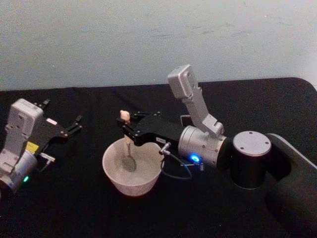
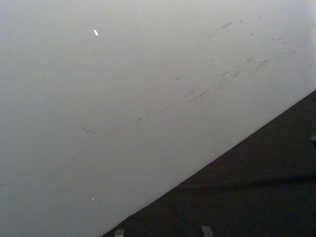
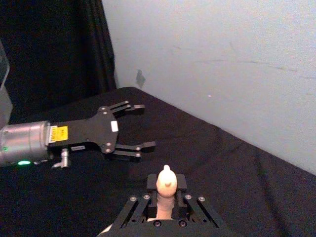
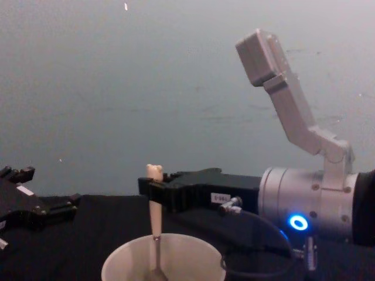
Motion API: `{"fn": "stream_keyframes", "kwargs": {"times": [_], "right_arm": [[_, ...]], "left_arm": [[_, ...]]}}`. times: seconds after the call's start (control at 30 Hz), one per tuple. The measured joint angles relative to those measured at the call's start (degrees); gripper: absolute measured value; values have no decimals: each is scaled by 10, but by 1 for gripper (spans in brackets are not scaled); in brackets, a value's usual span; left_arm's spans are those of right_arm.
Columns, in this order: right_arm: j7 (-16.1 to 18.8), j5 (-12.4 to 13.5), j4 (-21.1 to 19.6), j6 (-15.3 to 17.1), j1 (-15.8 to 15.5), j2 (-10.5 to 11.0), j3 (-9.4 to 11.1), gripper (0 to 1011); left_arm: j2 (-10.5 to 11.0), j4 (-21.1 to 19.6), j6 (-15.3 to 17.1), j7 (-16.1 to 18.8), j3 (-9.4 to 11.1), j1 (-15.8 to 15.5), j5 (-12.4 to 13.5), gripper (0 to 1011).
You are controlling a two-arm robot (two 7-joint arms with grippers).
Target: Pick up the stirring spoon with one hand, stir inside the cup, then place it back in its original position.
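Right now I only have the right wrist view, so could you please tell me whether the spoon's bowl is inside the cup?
Observer: Yes. The right gripper holds the stirring spoon upright, with its metal bowl down inside the cup.
Operator: Thank you. Is it close to the cup's wall?
Observer: No. From the chest view the spoon stands roughly at the cup's centre, apart from the rim on both sides.
Operator: And how does the left gripper sit relative to the cup?
Observer: The left gripper is open, off to the cup's left, not touching it.
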Motion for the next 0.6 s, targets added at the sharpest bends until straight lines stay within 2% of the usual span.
{"fn": "stream_keyframes", "kwargs": {"times": [0.13,0.4,0.6], "right_arm": [[-1,-3,-1,-1,-1,5,9,214],[5,-7,-23,-6,-17,29,24,214],[15,2,-48,-3,-32,49,36,214]], "left_arm": [[0,0,0,0,0,0,0,1001],[0,0,0,0,0,0,0,1001],[0,0,0,0,0,0,0,1001]]}}
